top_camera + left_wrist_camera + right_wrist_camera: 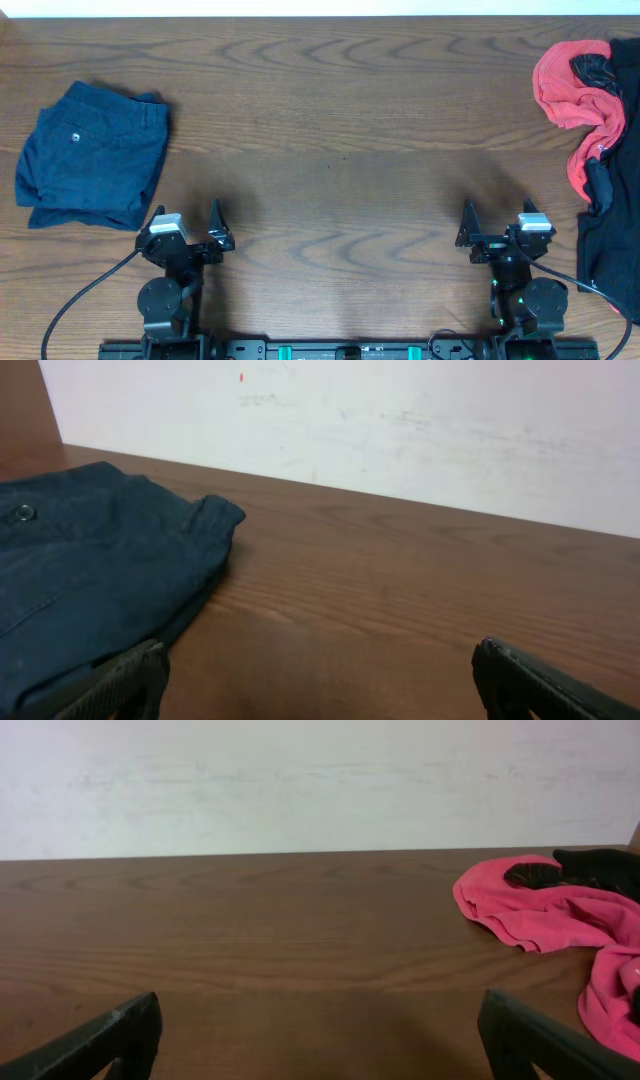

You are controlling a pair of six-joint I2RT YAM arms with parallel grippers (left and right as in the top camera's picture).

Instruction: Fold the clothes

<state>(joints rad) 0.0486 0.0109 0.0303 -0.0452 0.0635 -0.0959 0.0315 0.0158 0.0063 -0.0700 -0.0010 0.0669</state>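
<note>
Folded dark blue shorts (92, 155) lie at the table's left; they also show at the left of the left wrist view (90, 570). A crumpled red garment (578, 100) lies at the far right, also in the right wrist view (560, 915), tangled with black clothing (605, 230) along the right edge. My left gripper (187, 222) is open and empty near the front edge, just right of the shorts; its fingers show in its wrist view (318, 675). My right gripper (493, 225) is open and empty near the front right (320, 1030).
The wooden table (330, 130) stretches between the two piles. A white wall (300, 780) stands behind the far edge. The arm bases and cables sit at the front edge.
</note>
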